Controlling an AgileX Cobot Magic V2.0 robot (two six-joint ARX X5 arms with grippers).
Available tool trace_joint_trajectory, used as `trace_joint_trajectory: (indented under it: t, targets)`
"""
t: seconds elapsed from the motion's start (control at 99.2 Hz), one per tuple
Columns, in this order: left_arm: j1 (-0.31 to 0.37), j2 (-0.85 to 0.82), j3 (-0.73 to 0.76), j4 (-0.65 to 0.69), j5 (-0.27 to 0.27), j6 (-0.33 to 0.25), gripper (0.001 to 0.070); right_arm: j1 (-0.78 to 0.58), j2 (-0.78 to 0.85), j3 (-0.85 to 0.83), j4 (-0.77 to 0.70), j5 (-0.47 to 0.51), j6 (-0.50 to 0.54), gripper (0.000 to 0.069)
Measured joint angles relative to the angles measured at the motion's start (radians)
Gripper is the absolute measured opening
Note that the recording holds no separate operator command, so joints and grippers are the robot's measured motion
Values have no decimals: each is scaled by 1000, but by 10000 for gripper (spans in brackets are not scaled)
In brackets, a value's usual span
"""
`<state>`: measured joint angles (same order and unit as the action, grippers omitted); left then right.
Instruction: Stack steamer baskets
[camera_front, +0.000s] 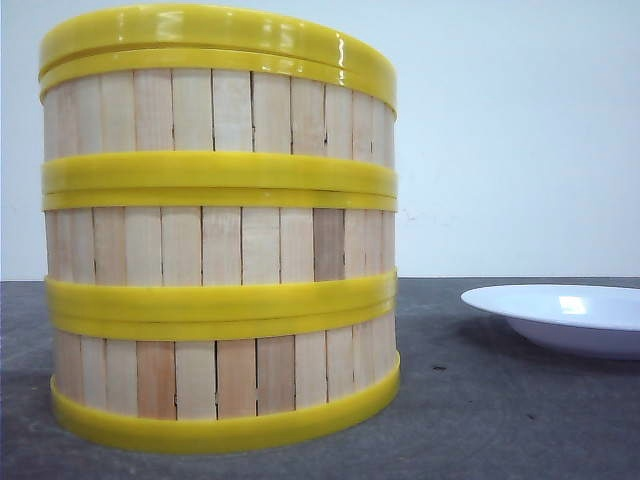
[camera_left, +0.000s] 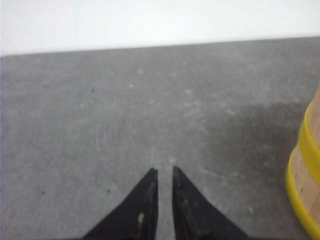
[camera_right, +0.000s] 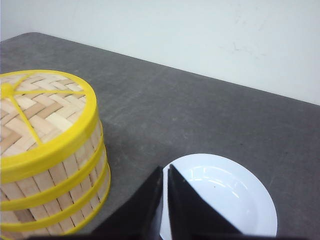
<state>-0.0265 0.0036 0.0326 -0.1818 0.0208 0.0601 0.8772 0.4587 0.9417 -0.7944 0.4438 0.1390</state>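
Note:
Three steamer baskets stand stacked in one tower at the left of the front view, pale slat walls between yellow rings. A woven-bamboo lid with a yellow rim covers the top. The stack's edge shows beside my left gripper, which hangs over bare table with its jaws nearly together and nothing between them. My right gripper is shut and empty above the near rim of the plate, to the right of the stack. Neither gripper shows in the front view.
A white plate lies on the grey table to the right of the stack; it also fills the space under my right gripper as plate. A white wall stands behind the table's far edge.

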Motion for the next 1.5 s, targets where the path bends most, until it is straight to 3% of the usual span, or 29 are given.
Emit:
trace_joint_trajectory:
  t: [1.23, 1.361, 1.503]
  targets:
    - [0, 1, 0, 0, -2, 19, 25, -6, 0, 0, 15, 1, -21, 9]
    - [0, 1, 0, 0, -2, 19, 25, -100, 0, 0, 79, -7, -82, 9]
    - [0, 1, 0, 0, -2, 19, 25, -299, -3, -8, 132, -72, -127, 9]
